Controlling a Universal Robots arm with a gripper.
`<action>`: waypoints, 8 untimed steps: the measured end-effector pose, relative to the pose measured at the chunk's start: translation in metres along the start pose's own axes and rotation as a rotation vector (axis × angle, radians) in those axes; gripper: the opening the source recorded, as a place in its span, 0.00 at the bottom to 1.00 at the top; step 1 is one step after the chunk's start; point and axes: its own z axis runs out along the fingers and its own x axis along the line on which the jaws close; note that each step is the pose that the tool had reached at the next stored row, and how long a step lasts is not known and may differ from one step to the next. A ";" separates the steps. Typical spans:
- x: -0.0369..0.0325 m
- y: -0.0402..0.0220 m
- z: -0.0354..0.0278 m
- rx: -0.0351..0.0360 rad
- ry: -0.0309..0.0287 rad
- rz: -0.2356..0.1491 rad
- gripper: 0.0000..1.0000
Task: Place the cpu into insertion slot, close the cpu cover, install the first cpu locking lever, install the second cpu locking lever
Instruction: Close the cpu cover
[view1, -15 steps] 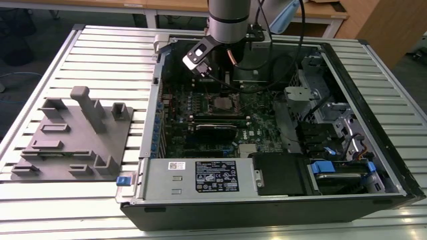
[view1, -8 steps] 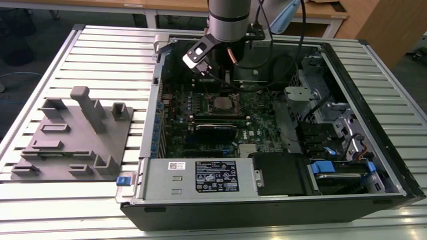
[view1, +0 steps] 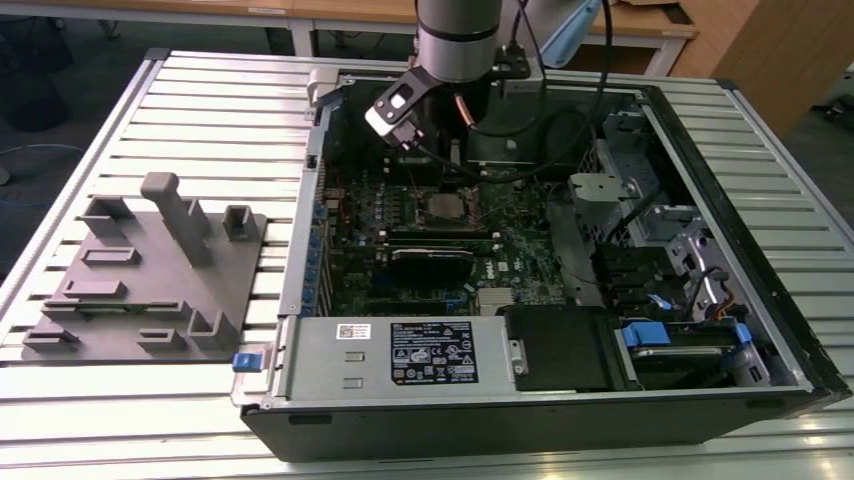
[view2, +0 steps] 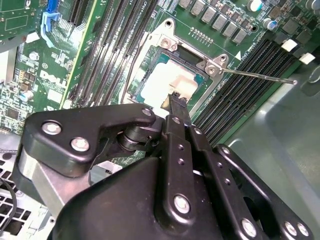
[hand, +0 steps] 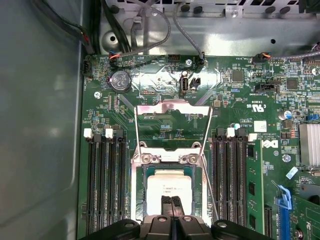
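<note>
A: Where does the cpu (hand: 169, 187) sit?

B: Flat inside the insertion slot (hand: 141, 180), its pale metal top facing up, with the slot's silver rim showing around it in both wrist views.

A: And the gripper (hand: 170, 201)?

B: It hangs directly over the insertion slot. The fingers are pressed together, tip against tip, pointing down at the edge of the cpu nearest the gripper body. Whether the tips actually touch the chip cannot be told. In the exterior view the arm (view1: 454, 40) reaches down into the open computer case (view1: 534, 430), straight above the slot.

A: Is the cpu cover (hand: 172, 107) down?

B: No. It is swung open, lifted off the insertion slot and hinged at the slot's side farthest from the gripper. The green circuit board (hand: 240, 100) shows through its square window.

A: What about the levers?

B: In the second wrist view a thin metal lever (view2: 260, 76) juts out from one corner of the insertion slot and runs across the long black memory slots (view2: 235, 100) just beside it. It is not latched over the cover.

A: Anything else around the slot?

B: Memory slots flank the insertion slot on two opposite sides. Outside the case, well apart from the slot toward the exterior view's left, a grey fixture block (view1: 147, 290) lies on the slatted table (view1: 200, 90).
</note>
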 end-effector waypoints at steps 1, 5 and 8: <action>0.0000 0.0000 -0.0006 -0.0001 0.0002 0.000 0.10; 0.0001 0.0001 -0.0014 -0.0005 0.0007 0.000 0.10; 0.0001 0.0002 -0.0017 -0.0003 0.0005 0.000 0.10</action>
